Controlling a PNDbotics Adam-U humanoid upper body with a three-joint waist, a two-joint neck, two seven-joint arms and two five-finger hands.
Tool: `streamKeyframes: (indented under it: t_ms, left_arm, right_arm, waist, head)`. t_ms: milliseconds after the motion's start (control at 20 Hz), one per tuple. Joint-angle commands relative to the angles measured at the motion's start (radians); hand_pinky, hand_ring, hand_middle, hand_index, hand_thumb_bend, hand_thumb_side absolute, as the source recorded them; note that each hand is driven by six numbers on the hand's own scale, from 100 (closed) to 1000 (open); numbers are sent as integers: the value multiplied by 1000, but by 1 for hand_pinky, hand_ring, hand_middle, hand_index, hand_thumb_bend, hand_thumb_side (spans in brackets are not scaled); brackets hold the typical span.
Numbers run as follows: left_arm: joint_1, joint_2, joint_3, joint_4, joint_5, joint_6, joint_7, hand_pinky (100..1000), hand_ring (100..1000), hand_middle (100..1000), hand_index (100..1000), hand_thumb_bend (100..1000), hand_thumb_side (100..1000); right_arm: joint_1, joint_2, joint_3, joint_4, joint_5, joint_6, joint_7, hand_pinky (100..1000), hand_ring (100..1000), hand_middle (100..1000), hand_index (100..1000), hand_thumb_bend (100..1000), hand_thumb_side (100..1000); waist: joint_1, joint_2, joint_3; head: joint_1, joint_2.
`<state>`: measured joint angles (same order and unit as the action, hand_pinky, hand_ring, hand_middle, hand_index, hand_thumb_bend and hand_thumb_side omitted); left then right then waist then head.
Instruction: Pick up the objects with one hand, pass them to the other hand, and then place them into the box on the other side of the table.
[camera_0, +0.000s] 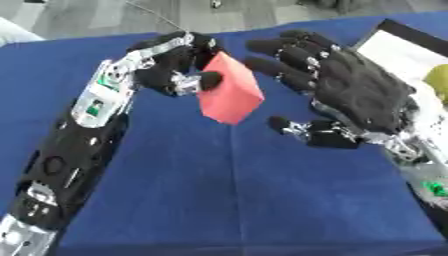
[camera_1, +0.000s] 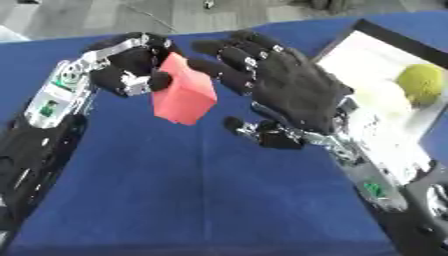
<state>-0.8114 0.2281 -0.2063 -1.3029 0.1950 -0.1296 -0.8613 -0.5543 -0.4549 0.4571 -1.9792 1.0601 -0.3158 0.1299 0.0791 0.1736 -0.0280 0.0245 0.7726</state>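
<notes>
Two robot hands above blue surface (camera_0: 262, 200) | left robot hand (camera_0: 171, 65): fingers and thumb curled on red block (camera_0: 229, 92) | right robot hand (camera_0: 359, 95): spread wide, fingertips just beside block

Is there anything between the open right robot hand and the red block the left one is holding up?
Nothing visible. The left robot hand holds the red block above the blue table, and the right robot hand is open right beside it, with only a narrow gap between.

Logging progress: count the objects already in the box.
2: a yellow-green ball and a pale yellow round object lie in the box at the table's right side. The right hand may hide more.
</notes>
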Motion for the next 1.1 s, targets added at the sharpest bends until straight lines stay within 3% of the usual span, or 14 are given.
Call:
streamKeyframes:
  t_ms: [50,1100]
  left_arm:
    - [-26,6,-3,-22,9,5,-5,546,398,367,482,100,379]
    - [-45,-18,-41,-32,12,14,-45,548,398,366,479,100,385]
  right_arm:
    - [-20,-22,-6,-21,14,-10,-9,910,874,947,968,400,100]
    - [-50,-33,12,-21,19,-44,-30,904,859,937,960,406,139]
  waist:
    - [-4,-12,4]
    - [-5,-5,14]
  head:
    - [-4,-3]
    - [-13,-3]
